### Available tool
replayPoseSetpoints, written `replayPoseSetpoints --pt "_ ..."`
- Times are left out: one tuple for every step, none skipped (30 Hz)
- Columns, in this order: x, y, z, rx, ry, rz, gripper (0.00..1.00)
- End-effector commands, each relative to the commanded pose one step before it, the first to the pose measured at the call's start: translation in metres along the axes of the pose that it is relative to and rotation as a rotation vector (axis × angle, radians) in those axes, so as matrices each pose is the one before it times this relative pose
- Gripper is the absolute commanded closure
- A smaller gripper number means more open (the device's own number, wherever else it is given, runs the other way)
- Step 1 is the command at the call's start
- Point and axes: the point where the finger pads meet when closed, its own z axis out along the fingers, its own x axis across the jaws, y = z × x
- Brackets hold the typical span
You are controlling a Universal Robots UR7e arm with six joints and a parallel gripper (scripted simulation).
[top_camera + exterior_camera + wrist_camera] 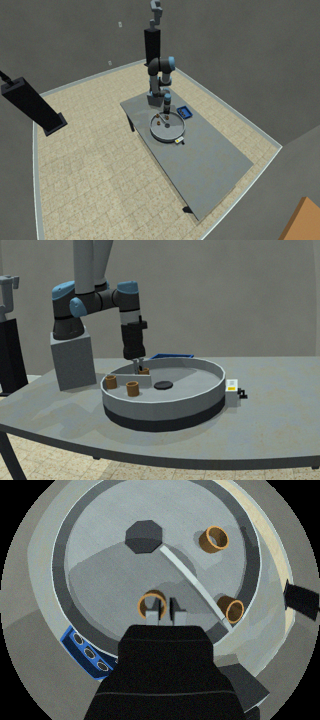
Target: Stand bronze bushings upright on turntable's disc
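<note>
Three bronze sleeves (pixel 158 123) (pixel 132 389) (pixel 206 543) stand upright on our disc (pixel 168 133) (pixel 180 379) (pixel 100 530); grey ones remain crated. We likely need only withdraw our gripper (pixel 166 116) (pixel 138 373) (pixel 165 604), jaws parted, grasping nothing.

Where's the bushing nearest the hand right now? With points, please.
In the wrist view, the bushing (pixel 167 117) (pixel 143 371) (pixel 143 611) stands on the disc (pixel 171 133) (pixel 191 384) (pixel 107 517), at the fingers' left in the picture, between the black hub (pixel 167 125) (pixel 163 385) (pixel 144 537) and the hand (pixel 165 116) (pixel 137 370) (pixel 165 604).
</note>
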Motion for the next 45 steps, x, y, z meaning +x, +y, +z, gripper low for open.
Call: replayPoseSetpoints --pt "-0.00012 -0.00028 -0.00026 0.00102 -0.00036 -0.00001 0.62" --pt "0.00000 0.00000 0.00000 0.00000 0.00000 0.00000 0.62" --pt "0.00000 0.00000 0.00000 0.00000 0.00000 0.00000 0.62" --pt "0.00000 0.00000 0.00000 0.00000 0.00000 0.00000 0.62" --pt "0.00000 0.00000 0.00000 0.00000 0.00000 0.00000 0.62" --pt "0.00000 0.00000 0.00000 0.00000 0.00000 0.00000 0.62" --pt "0.00000 0.00000 0.00000 0.00000 0.00000 0.00000 0.62" --pt "0.00000 0.00000 0.00000 0.00000 0.00000 0.00000 0.62" --pt "0.00000 0.00000 0.00000 0.00000 0.00000 0.00000 0.62" --pt "0.00000 0.00000 0.00000 0.00000 0.00000 0.00000 0.62" --pt "0.00000 0.00000 0.00000 0.00000 0.00000 0.00000 0.62" --pt "0.00000 0.00000 0.00000 0.00000 0.00000 0.00000 0.62" --pt "0.00000 0.00000 0.00000 0.00000 0.00000 0.00000 0.62" --pt "0.00000 0.00000 0.00000 0.00000 0.00000 0.00000 0.62" --pt "0.00000 0.00000 0.00000 0.00000 0.00000 0.00000 0.62" --pt "0.00000 0.00000 0.00000 0.00000 0.00000 0.00000 0.62" --pt "0.00000 0.00000 0.00000 0.00000 0.00000 0.00000 0.62" --pt "0.00000 0.00000 0.00000 0.00000 0.00000 0.00000 0.62" --pt "0.00000 0.00000 0.00000 0.00000 0.00000 0.00000 0.62" --pt "0.00000 0.00000 -0.00001 0.00000 0.00000 0.00000 0.62" --pt "0.00000 0.00000 -0.00008 0.00000 0.00000 0.00000 0.62" --pt "0.00000 0.00000 -0.00021 0.00000 0.00000 0.00000 0.62" --pt "0.00000 0.00000 -0.00038 0.00000 0.00000 0.00000 0.62" --pt "0.00000 0.00000 -0.00059 0.00000 0.00000 0.00000 0.62" --pt "0.00000 0.00000 -0.00082 0.00000 0.00000 0.00000 0.62" --pt "0.00000 0.00000 -0.00107 0.00000 0.00000 0.00000 0.62" --pt "0.00000 0.00001 -0.00132 0.00000 0.00000 0.00000 0.62" --pt "0.00000 -0.00001 -0.00156 0.00000 0.00000 0.00000 0.62" --pt "0.00000 -0.00001 -0.00179 0.00000 0.00000 0.00000 0.62" --pt "0.00000 0.00000 0.00000 0.00000 0.00000 0.00000 0.62" --pt "0.00000 0.00000 0.00000 0.00000 0.00000 0.00000 0.62" --pt "0.00000 0.00001 -0.00201 0.00000 0.00000 0.00000 0.62" --pt "0.00000 -0.00002 -0.00220 0.00000 0.00000 0.00000 0.62" --pt "0.00000 0.00001 -0.00237 0.00000 0.00000 0.00000 0.62" --pt "0.00000 -0.00001 -0.00251 0.00000 0.00000 0.00000 0.62" --pt "0.00000 0.00001 -0.00262 0.00000 0.00000 0.00000 0.62" --pt "0.00000 -0.00001 -0.00268 0.00000 0.00000 0.00000 0.62" --pt "0.00000 0.00001 -0.00272 0.00000 0.00000 0.00000 0.62" --pt "0.00000 -0.00002 -0.00271 0.00000 0.00000 0.00000 0.62" --pt "0.00000 0.00001 -0.00268 0.00000 0.00000 0.00000 0.62" --pt "0.00000 -0.00001 -0.00260 0.00000 0.00000 0.00000 0.62" --pt "0.00000 0.00001 -0.00249 0.00000 0.00000 0.00000 0.62" --pt "0.00000 -0.00001 -0.00235 0.00000 0.00000 0.00000 0.62" --pt "0.00000 0.00001 -0.00218 0.00000 0.00000 0.00000 0.62" --pt "0.00000 -0.00001 -0.00199 0.00000 0.00000 0.00000 0.62"
